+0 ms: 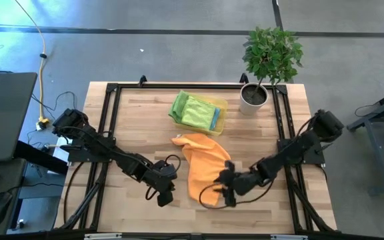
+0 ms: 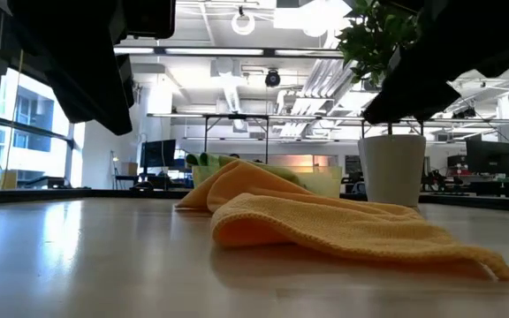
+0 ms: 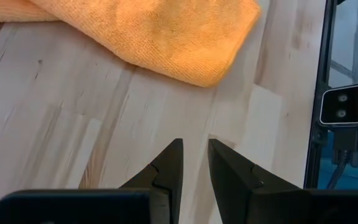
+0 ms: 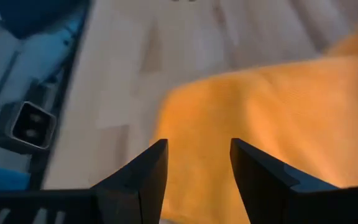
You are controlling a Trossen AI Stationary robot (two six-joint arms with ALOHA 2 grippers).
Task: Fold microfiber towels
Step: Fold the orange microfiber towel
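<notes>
An orange towel (image 1: 202, 163) lies rumpled on the wooden table's middle, its underside on the wood and a rounded fold (image 2: 237, 228) toward the near edge. It also shows in the left wrist view (image 3: 160, 37) and the right wrist view (image 4: 278, 106). Light green towels (image 1: 191, 110) and a teal blue one (image 1: 215, 118) lie in a shallow yellow tray (image 1: 223, 105) at the back. My left gripper (image 1: 164, 197) (image 3: 195, 149) hangs over bare wood left of the orange towel's near end, fingers a narrow gap apart, holding nothing. My right gripper (image 1: 227, 193) (image 4: 199, 146) hovers open above that towel's near right part.
A potted plant (image 1: 267, 63) in a white pot (image 2: 394, 168) stands at the back right corner. Black frame rails (image 1: 109, 133) run along the table's edges. A small camera box (image 3: 344, 106) sits on the near rail. Bare wood lies at the near left.
</notes>
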